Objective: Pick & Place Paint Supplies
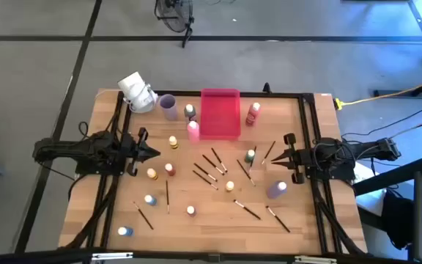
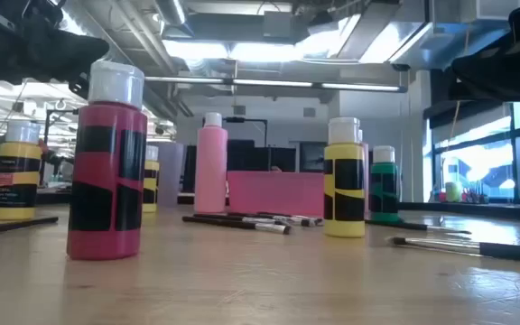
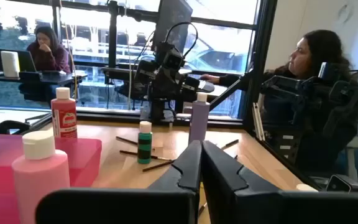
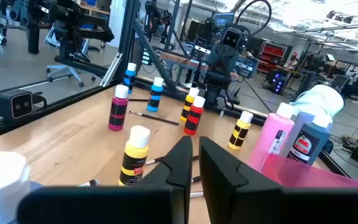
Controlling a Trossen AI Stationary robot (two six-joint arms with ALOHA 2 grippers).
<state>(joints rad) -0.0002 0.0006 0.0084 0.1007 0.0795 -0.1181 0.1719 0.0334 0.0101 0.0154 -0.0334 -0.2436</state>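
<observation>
Several small light-capped paint bottles stand upright on the wooden table: pink (image 1: 193, 130) and red (image 1: 253, 114) beside the tray, green (image 1: 250, 155), purple (image 1: 277, 189), yellow (image 1: 173, 141), orange (image 1: 152, 174) and blue (image 1: 149, 199). Thin dark paintbrushes (image 1: 212, 170) lie flat at the table's middle, with others (image 1: 246, 210) nearer the front. My left gripper (image 1: 154, 152) hovers shut at the left, close to the yellow bottle. My right gripper (image 1: 276, 155) hovers shut at the right, near the green bottle. Neither touches anything.
A pink-red tray (image 1: 220, 114) sits at the far middle, with a lilac cup (image 1: 168, 106) and a white-capped blue container (image 1: 136, 92) to its left. Dark rails run along the table's left and right sides. People sit beyond the table in the left wrist view.
</observation>
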